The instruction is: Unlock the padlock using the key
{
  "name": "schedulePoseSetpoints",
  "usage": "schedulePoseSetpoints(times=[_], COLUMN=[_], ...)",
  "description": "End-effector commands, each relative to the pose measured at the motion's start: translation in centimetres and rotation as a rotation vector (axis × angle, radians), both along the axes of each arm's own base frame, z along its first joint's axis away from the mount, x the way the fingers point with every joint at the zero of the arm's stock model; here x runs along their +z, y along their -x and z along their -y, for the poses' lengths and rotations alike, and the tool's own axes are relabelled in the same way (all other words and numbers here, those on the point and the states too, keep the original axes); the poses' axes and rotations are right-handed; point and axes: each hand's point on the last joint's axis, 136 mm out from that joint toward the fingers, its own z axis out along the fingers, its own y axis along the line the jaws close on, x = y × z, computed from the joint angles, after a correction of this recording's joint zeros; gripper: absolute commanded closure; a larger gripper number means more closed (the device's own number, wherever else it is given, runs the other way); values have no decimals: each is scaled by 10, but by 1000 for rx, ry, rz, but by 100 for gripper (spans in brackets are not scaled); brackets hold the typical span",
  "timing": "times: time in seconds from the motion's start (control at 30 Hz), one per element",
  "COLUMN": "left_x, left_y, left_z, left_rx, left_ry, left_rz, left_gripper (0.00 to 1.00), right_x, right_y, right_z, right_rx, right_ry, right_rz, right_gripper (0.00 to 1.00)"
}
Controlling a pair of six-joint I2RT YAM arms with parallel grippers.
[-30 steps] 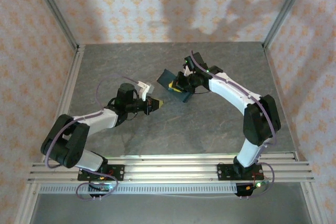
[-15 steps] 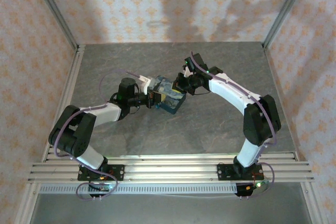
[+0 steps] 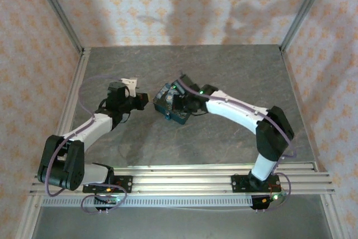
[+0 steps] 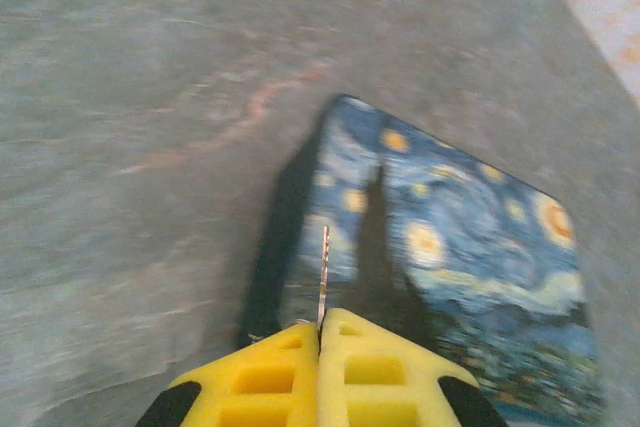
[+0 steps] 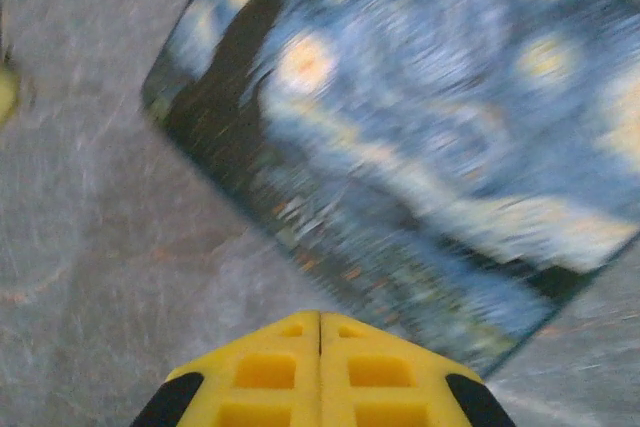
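Note:
The thin silvery key (image 4: 323,272) sticks straight out from between the yellow fingertips of my left gripper (image 4: 320,322), which is shut on it. The key tip points at the near edge of the Starry Night tin (image 4: 460,247). In the top view my left gripper (image 3: 142,100) sits left of the tin (image 3: 168,109), a short gap apart. My right gripper (image 5: 320,315) is shut with nothing showing between its fingers, just short of the tin (image 5: 420,117). From above, that gripper (image 3: 180,101) hangs over the tin's right part. The padlock shows on the tin's near side in the top view.
The grey stone-patterned table (image 3: 224,71) is boxed in by papered walls at left, back and right. A metal rail (image 3: 179,174) runs along the near edge by both arm bases. A blurred yellowish spot (image 5: 5,92) shows at the left edge of the right wrist view.
My left gripper has pulled back to the left, away from the tin. My right gripper has moved left over the tin, and the tin has shifted left and nearer.

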Motion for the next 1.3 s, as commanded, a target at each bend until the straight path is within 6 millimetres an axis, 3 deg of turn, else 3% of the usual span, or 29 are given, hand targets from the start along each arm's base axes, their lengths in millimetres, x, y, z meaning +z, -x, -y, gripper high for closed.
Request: schedulePoseSetpoints(times=[0.0, 0.17, 0.4, 0.67, 0.8, 0.93, 1.0, 1.17, 1.27], left_x=[-17, -25, -50, -63, -65, -65, -64, -61, -60], left_y=[-2, -20, -35, -26, -24, -21, -20, -16, -14], left_z=[-23, -15, 0, 33, 42, 42, 41, 38, 34], left_rx=[107, 93, 60, -22, -46, -49, -52, -49, -43], left_ry=[-50, -11, 60, 67, 65, 58, 49, 26, 6], left_rz=[-80, -108, -154, -140, -143, -146, -146, -141, -143], left_gripper=[100, 100, 100, 100, 100, 100, 100, 100, 100], right_x=[-16, -56, -88, -89, -84, -79, -79, -73, -73], right_y=[-5, 2, -2, -25, -33, -32, -29, -27, -27], right_z=[-15, -14, 27, 76, 88, 85, 81, 61, 50], right_rx=[-12, 23, 18, -31, -28, -16, -28, -59, -104], right_ry=[79, 140, 272, 325, 354, 310, 264, 266, 283], right_rz=[61, 0, -26, 23, 67, 100, 114, 191, 226], right_gripper=[92, 95, 98, 99, 100, 98, 91, 56, 46])
